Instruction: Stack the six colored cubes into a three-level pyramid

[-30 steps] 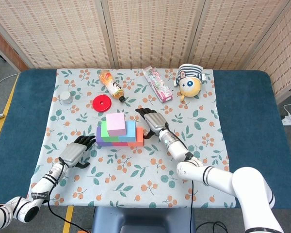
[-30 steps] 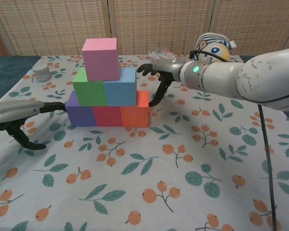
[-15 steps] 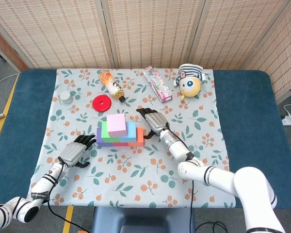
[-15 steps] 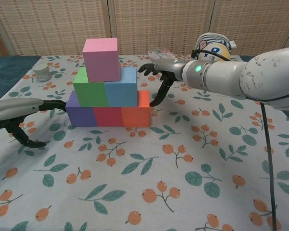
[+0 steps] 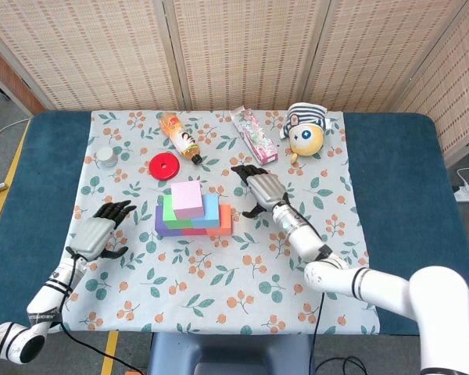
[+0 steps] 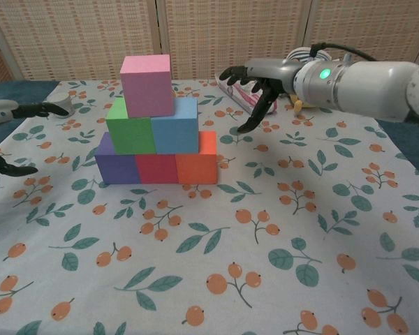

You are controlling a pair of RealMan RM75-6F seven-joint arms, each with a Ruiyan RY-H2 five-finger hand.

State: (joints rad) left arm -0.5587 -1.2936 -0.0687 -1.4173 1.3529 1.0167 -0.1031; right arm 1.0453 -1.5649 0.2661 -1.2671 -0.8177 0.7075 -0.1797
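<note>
Our left hand (image 5: 96,232) has pulled back left, well clear of the pyramid (image 5: 193,211), fingers apart, holding nothing. Pyramid unchanged mid-cloth, pink cube (image 6: 146,85) on top. Right hand (image 5: 264,188) has backed off too, fingers spread, w/ nothing held.

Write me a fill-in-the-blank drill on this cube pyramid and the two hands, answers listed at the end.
1. The top cube of the pyramid is ____.
2. In the middle level, the green cube sits beside the ____ cube.
3. In the bottom level, the red cube lies between the purple cube and the ____ cube.
4. The left hand and the right hand hold ____.

Missing words: pink; blue; orange; nothing
</note>
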